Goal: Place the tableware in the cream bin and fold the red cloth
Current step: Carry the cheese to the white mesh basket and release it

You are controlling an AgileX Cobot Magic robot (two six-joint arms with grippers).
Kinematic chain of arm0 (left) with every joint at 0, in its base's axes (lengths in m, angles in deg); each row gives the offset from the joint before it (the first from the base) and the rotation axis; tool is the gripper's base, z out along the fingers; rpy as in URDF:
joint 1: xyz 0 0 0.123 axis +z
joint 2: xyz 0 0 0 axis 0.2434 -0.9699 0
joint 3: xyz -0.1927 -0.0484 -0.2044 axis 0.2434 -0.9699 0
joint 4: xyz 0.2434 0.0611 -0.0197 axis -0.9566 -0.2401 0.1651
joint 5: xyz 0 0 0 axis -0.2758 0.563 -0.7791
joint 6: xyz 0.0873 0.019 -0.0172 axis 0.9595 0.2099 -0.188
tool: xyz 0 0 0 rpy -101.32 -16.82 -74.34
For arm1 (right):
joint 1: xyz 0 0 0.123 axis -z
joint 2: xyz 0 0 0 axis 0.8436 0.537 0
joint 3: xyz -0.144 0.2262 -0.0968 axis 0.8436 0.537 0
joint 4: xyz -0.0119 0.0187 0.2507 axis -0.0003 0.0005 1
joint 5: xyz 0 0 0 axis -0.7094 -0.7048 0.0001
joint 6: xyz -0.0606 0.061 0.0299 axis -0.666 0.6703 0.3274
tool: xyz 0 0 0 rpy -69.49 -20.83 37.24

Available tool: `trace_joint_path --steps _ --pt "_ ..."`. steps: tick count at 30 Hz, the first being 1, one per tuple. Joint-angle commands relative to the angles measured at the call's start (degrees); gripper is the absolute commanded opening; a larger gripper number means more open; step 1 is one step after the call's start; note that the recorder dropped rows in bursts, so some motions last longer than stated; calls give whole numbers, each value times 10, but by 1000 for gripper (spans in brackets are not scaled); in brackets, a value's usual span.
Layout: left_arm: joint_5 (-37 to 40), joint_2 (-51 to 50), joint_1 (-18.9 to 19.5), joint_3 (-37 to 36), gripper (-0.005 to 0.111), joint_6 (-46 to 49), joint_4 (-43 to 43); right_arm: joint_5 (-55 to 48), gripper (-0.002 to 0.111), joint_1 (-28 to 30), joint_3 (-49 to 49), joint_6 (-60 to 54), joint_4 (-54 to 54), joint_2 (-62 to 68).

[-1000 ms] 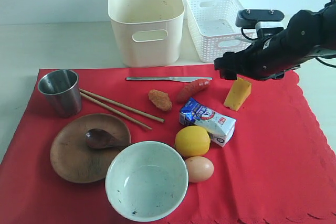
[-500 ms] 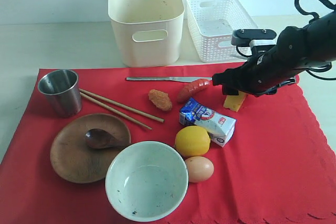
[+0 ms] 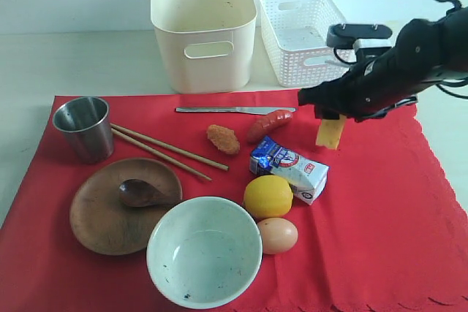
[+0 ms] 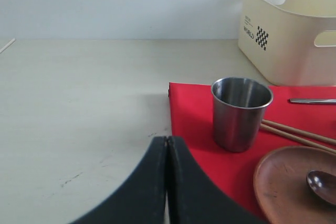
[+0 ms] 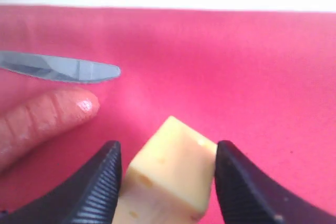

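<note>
On the red cloth [image 3: 380, 210] lie the steel cup [image 3: 82, 128], chopsticks [image 3: 164, 150], wooden plate [image 3: 110, 210] bearing the spoon [image 3: 140, 193], pale bowl [image 3: 204, 250] and knife [image 3: 230, 110]. The cream bin [image 3: 203, 27] stands behind the cloth. My right gripper [image 3: 329, 115] [image 5: 168, 148] is down over a yellow cheese wedge [image 3: 330, 135] [image 5: 168, 177], one finger on each side. Both fingers press against the wedge. My left gripper [image 4: 167, 140] is shut and empty above the bare table, near the cup [image 4: 240, 111].
A white lattice basket [image 3: 303, 31] stands right of the bin. A sausage [image 3: 268, 124], a fried piece [image 3: 223, 139], a milk carton [image 3: 290, 168], a lemon [image 3: 268, 196] and an egg [image 3: 277, 235] lie mid-cloth. The sausage [image 5: 42, 119] lies close beside the right gripper.
My right arm came down onto the cheese wedge and its jaws narrowed around it. The wedge now stands narrower and more upright. Nothing else moved.
</note>
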Motion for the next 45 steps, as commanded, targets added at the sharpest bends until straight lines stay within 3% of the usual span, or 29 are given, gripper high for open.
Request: trace_joint_path --steps 1,11,21,27,29,39,42,45 --pt "-3 3 1 -2 0 -1 -4 5 0 2 -19 -5 -5 -60" --pt "-3 3 1 -2 0 -1 -4 47 0 2 -148 -5 -40 -50" --pt "-3 3 1 -2 0 -1 -4 65 0 30 -360 -8 -96 135" --pt "-3 3 1 -2 0 -1 -4 18 1 55 -435 15 -97 229" --pt "-3 3 1 -2 0 -1 -4 17 7 53 -442 18 -96 248" --pt "-3 3 1 -2 0 -1 -4 -32 73 47 -443 19 -97 237" --pt "-3 3 1 -2 0 -1 -4 -82 81 47 -443 6 -97 203" --pt "-3 3 1 -2 0 -1 -4 -150 81 47 -443 -34 -97 164"
